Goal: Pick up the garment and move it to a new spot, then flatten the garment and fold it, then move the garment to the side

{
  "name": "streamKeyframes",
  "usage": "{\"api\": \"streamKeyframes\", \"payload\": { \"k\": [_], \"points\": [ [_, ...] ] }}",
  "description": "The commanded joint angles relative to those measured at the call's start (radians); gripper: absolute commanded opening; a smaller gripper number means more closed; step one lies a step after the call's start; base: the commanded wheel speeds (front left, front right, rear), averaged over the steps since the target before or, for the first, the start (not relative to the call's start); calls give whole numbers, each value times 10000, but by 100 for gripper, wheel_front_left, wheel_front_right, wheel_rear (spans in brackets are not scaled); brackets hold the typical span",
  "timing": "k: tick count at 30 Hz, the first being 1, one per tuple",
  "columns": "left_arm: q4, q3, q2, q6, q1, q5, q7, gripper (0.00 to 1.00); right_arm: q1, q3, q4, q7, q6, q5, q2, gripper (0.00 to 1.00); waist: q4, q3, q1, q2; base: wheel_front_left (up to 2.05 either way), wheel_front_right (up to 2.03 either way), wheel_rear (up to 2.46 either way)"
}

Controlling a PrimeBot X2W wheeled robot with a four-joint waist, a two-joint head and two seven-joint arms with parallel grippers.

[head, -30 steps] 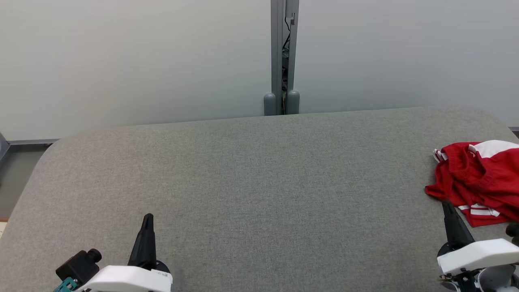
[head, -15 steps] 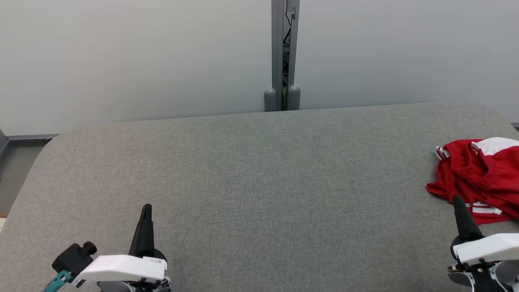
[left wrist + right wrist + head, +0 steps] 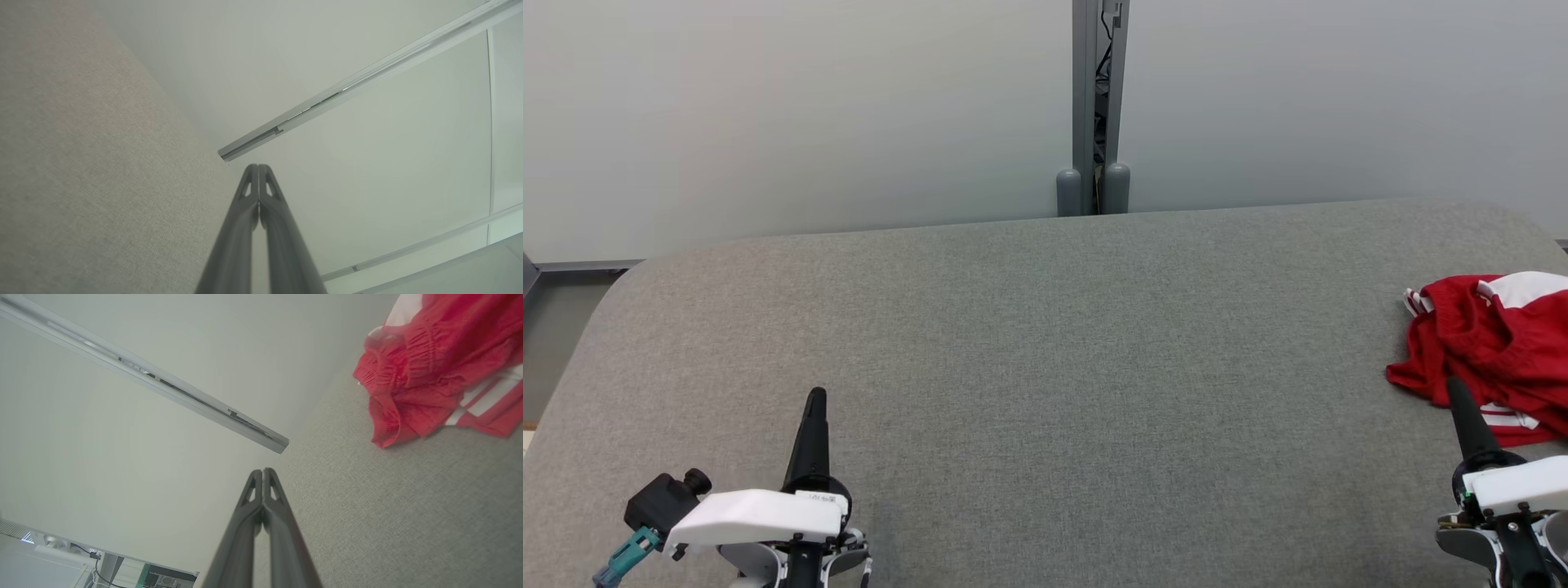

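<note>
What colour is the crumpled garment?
The garment is red with white stripes, clearest in the right wrist view.

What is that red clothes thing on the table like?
The red garment is a crumpled heap of thin cloth with a gathered stretchy band, a white patch and white stripes. It lies bunched, not flat, at the right of the grey fabric table, partly cut off by the head view's edge. Where it shows, only the table touches it.

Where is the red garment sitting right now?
In the head view the red garment lies crumpled at the far right of the grey table, just beyond the right gripper; in the right wrist view it sits upper right.
</note>
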Motion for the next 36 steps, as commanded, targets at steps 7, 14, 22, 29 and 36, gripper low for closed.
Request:
{"api": "streamKeyframes", "payload": {
  "k": [7, 14, 22, 29, 36],
  "points": [
    [18, 14, 41, -179, -491, -807, 100, 0, -349, -322, 4, 335, 1, 848, -44, 0, 8, 80, 0, 0, 0, 0, 0],
    [110, 14, 45, -248, -665, -1416, 181, 0, -466, -513, 64, 591, 1, 1492, -37, 0, 15, 157, 0, 0, 0, 0, 0],
    [189, 13, 49, -314, -847, -1989, 261, 0, -535, -720, 123, 817, 1, 2095, -32, 0, 23, 233, 0, 0, 0, 0, 0],
    [264, 13, 50, -381, -1009, -2530, 329, 0, -656, -888, 185, 1042, 1, 2665, -27, 0, 31, 310, 0, 0, 0, 0, 0],
    [340, 13, 52, -445, -1159, -3043, 388, 0, -711, -1072, 243, 1256, 1, 3204, -22, 0, 38, 387, 0, 0, 0, 0, 0]
  ]
}}
